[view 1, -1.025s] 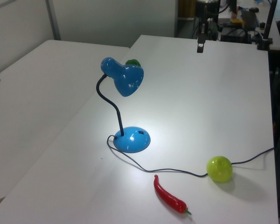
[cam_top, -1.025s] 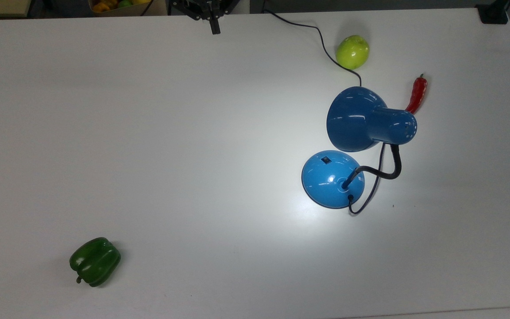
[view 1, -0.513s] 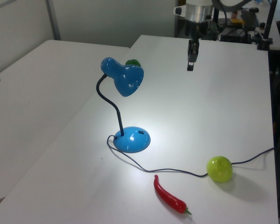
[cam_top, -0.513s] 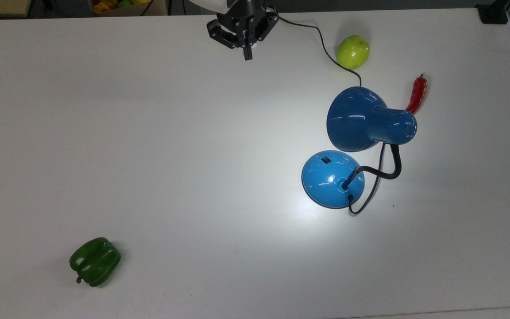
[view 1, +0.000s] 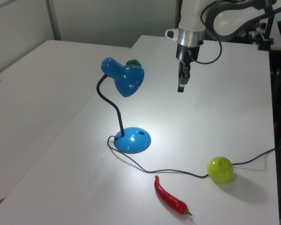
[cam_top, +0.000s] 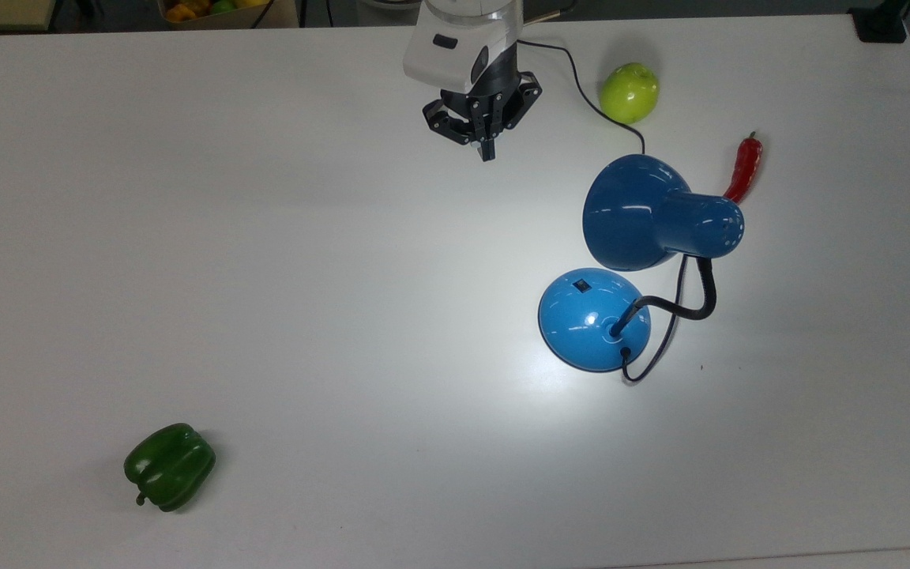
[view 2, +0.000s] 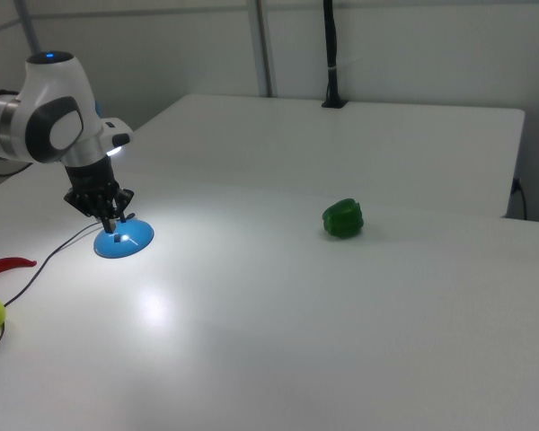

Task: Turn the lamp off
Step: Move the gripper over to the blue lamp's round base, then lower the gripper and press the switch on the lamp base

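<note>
The arm's black two-finger hand (cam_top: 487, 152), fingers pressed together, has swung in over the white table (cam_top: 265, 276) toward the lit blue gooseneck lamp (cam_top: 594, 318); it should press the small black switch (cam_top: 581, 285) squarely.

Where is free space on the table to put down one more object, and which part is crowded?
Free: the wide stretch of table between the green pepper and the lamp, plus the strip along the top view's bottom edge. Crowded: the top view's upper right, where the lamp's shade and cord, the apple, the chili and the gripper sit close together.
</note>
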